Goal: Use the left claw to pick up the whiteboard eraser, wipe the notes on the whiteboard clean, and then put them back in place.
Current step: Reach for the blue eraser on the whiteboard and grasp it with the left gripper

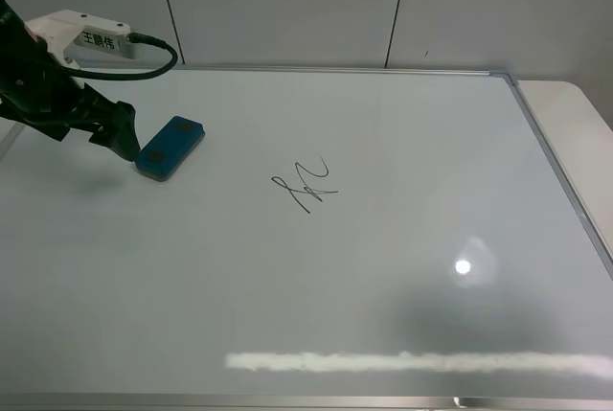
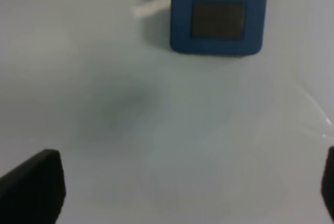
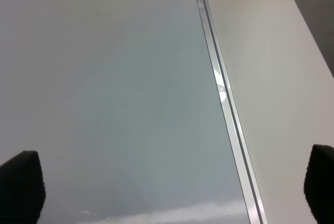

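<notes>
My left claw [image 2: 180, 190] hangs spread wide and empty, just short of the whiteboard eraser [image 2: 216, 15], which lies flat near the whiteboard's [image 1: 383, 286] left edge. Nothing is gripped yet; the notes [image 1: 305, 184] are unwiped, so pickup, wiping and return are all left.

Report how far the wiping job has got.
Nothing done: the black marker scribble is intact on the glossy white whiteboard. In hand: the black left claw, jaws open, beside the teal-blue eraser block, not gripping. Left: grasp, wipe, return.
</notes>
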Robot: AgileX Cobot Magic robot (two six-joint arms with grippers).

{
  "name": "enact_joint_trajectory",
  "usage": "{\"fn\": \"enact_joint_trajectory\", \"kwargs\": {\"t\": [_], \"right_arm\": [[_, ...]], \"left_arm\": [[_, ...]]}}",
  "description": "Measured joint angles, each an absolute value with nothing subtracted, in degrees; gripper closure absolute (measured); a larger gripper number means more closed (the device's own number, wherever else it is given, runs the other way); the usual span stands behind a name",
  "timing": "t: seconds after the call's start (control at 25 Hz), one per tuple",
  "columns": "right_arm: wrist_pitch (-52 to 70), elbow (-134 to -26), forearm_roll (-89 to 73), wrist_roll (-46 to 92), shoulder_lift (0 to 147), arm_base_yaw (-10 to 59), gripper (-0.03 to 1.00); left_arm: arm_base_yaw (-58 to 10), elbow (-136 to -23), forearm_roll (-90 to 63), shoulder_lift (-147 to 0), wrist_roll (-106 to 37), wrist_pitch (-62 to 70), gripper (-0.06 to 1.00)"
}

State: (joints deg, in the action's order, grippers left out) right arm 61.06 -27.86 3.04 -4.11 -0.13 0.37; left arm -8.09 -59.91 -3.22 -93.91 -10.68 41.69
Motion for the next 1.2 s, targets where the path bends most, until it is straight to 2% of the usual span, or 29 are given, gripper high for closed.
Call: {"fn": "enact_joint_trajectory", "kwargs": {"t": [0.72,1.2], "right_arm": [[61.1,-27.9,3.0,-4.1,-0.1,0.4,-0.02],[61.1,-27.9,3.2,-4.1,-0.1,0.4,-0.02]], "left_arm": [[-13.0,-76.8,-3.7,-112.5,-12.2,43.6,-0.05],[-13.2,-82.8,-4.4,-120.3,-12.2,44.1,-0.05]]}}
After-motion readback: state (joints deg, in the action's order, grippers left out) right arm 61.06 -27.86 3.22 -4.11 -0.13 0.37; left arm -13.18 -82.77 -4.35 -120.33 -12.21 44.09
